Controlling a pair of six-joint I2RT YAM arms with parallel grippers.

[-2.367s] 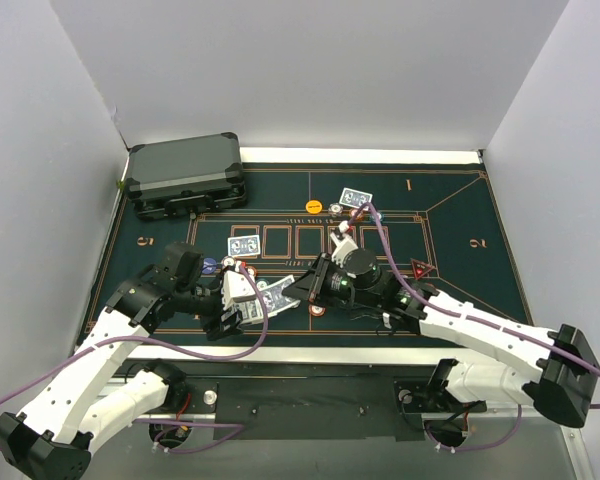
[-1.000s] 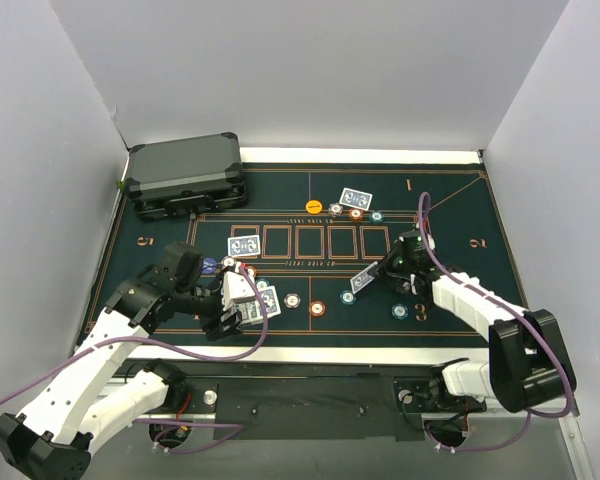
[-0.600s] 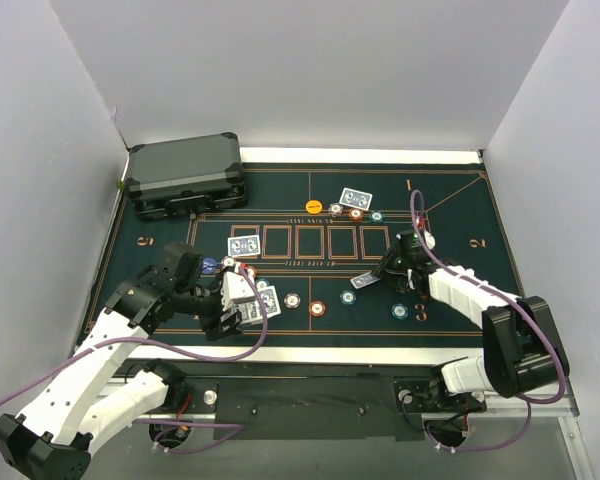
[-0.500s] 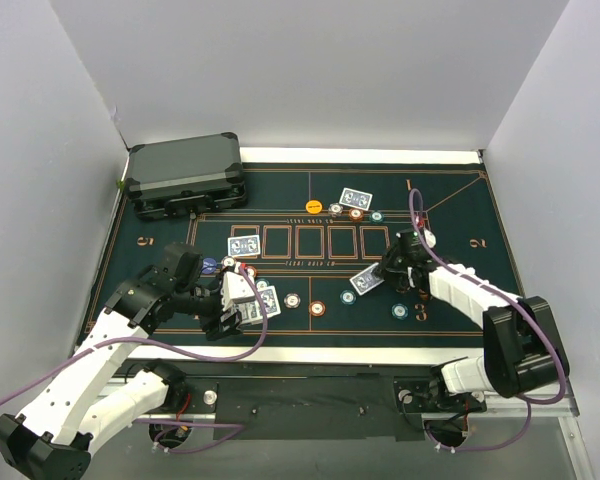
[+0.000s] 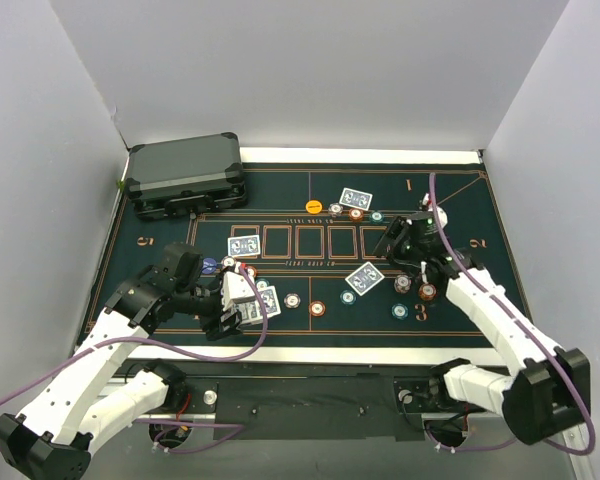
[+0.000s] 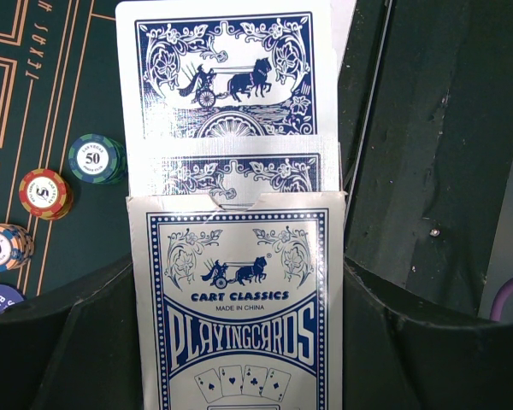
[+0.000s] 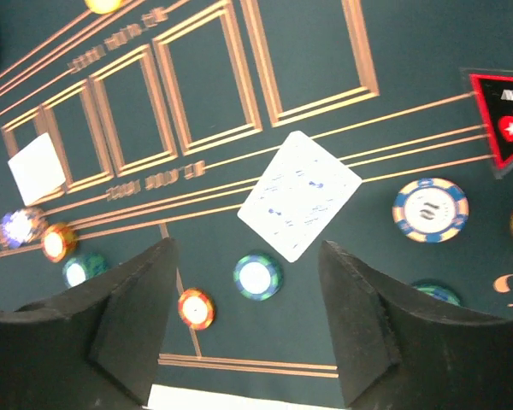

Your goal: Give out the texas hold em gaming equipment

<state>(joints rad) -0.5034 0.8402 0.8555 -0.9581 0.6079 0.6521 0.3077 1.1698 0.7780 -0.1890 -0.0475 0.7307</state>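
Left pincer (image 6: 239, 282): pressed together on a blue-and-white cardboard playing-card box (image 6: 239, 342), flap open, with blue-backed playing cards (image 6: 227, 85) standing out of its top. Beside the box, on the dark green felt mat (image 6: 34, 68): teal "50" chip (image 6: 96, 158), red "5" chip (image 6: 44, 193), orange-and-blue "10" chip (image 6: 4, 246).

Right pincer (image 7: 246, 249): spread, holding nothing, above the mat. Just beyond its fingertips, a small blue-patterned card (image 7: 299, 195) lies flat and skewed. Near it: teal-rimmed chip (image 7: 256, 276), orange-red chip (image 7: 195, 308), blue-and-yellow chip (image 7: 430, 209).

Far left corner of the bench (image 5: 380, 354): dark grey hard case (image 5: 185, 175), lid shut.
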